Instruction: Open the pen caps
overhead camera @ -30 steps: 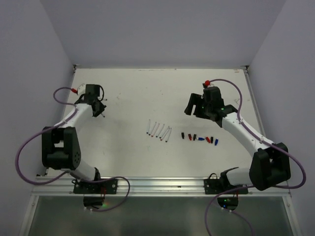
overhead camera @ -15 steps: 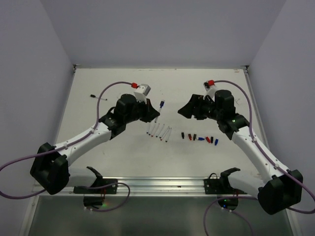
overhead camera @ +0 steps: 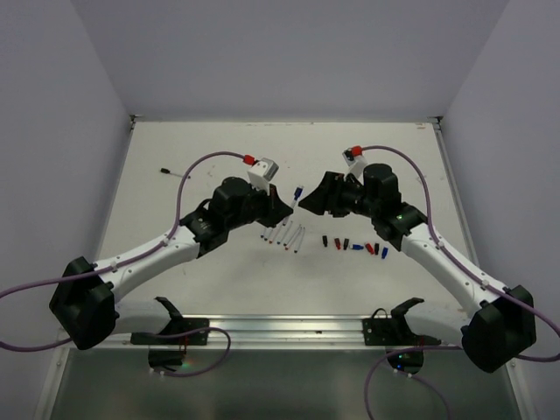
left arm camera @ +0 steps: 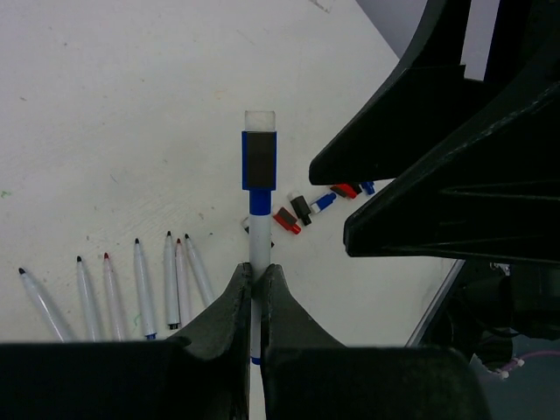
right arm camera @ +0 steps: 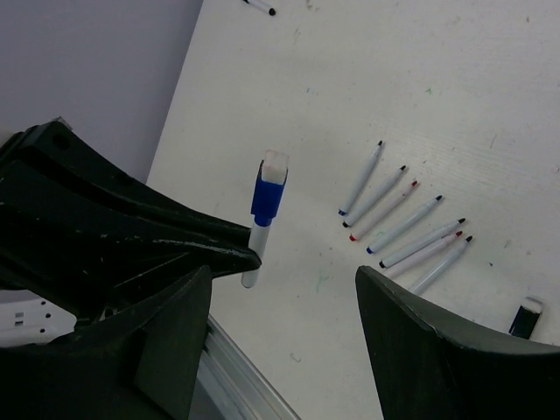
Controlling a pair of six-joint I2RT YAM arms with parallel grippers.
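Holding a blue-capped pen [left arm camera: 259,234] by its barrel, left gripper [left arm camera: 256,276] is clamped tight. Its cap [left arm camera: 259,162] points at the right gripper [right arm camera: 282,273] — jaws apart, empty, near the cap. Uncapped pens [overhead camera: 283,233] lie mid-table [overhead camera: 219,149]; loose caps [overhead camera: 354,246] are just right of them.

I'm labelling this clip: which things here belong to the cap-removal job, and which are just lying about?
Job: blue-capped pen in left tool; open right tool; uncapped pens; loose caps; lone pen, far left.
Not the job: purple cables; red connectors.
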